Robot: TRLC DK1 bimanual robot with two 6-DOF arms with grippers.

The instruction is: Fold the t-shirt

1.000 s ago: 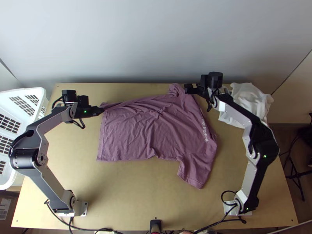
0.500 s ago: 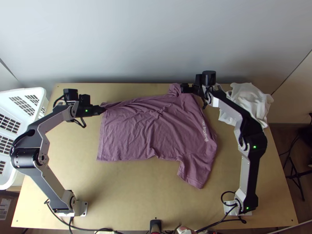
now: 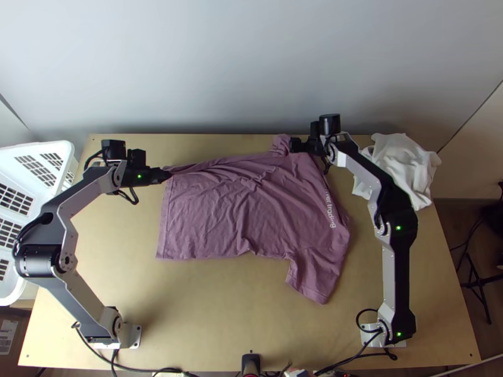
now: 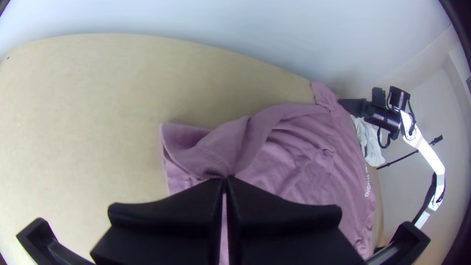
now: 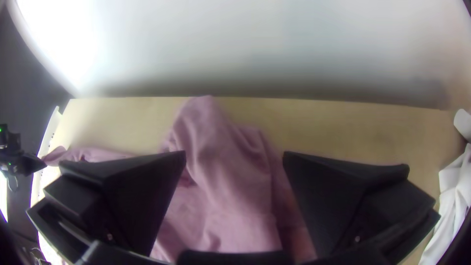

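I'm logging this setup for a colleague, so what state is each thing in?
T-shirt: spread, wrinkled, far edge partly turned over.
Left hand: shut on the t-shirt's far left corner.
Right hand: open, at the far sleeve.
White cloth: bunched.
Laundry basket: partly out of frame.
Left arm's green light: lit.

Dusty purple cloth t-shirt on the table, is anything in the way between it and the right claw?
Nothing visible stands between the right claw and the dusty purple cloth t-shirt; a bunched part shows between its open fingers. The crumpled white cloth lies off to the claw's other side.
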